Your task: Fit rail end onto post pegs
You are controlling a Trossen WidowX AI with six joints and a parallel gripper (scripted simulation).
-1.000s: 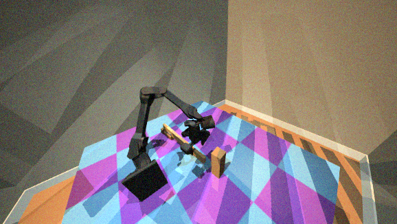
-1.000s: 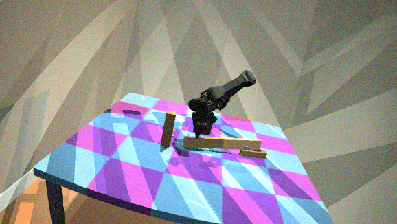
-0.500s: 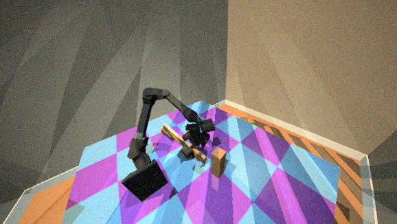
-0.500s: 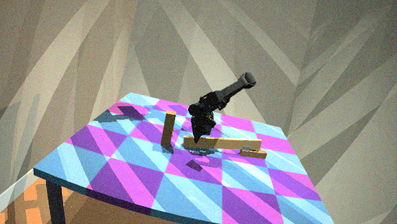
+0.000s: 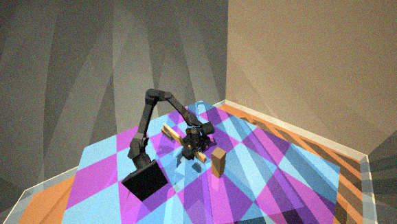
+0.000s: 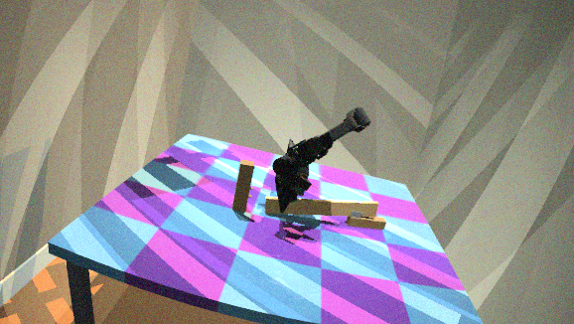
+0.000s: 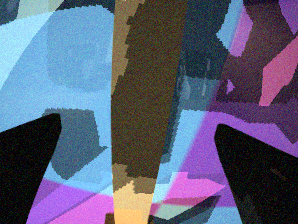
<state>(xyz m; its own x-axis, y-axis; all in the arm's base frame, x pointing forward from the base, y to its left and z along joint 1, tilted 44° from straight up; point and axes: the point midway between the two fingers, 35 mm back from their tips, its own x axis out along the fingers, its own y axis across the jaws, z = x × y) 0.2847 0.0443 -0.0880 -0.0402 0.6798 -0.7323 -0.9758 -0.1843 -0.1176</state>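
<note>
The long wooden rail (image 5: 202, 157) (image 6: 353, 208) (image 7: 145, 100) has its far end at the low footboard block (image 6: 365, 223). Its near end is low at the table, short of the post, with a gap between. The upright wooden post (image 5: 218, 164) (image 6: 243, 188) stands apart from the rail; a small peg stub shows faintly on its rail side in the exterior view. My gripper (image 5: 198, 150) (image 6: 294, 200) (image 7: 139, 127) is open and points down over the rail near its near end. In the wrist view one finger shows on each side of the rail, with space on both sides. The rail's holes are hidden.
The arm's black base (image 5: 145, 181) stands on the checkered table (image 5: 99, 172) (image 6: 278, 283), to the left in the top view. The arm arches over from there. Strong shadows and light streaks cross the table and blur the edges near the rail.
</note>
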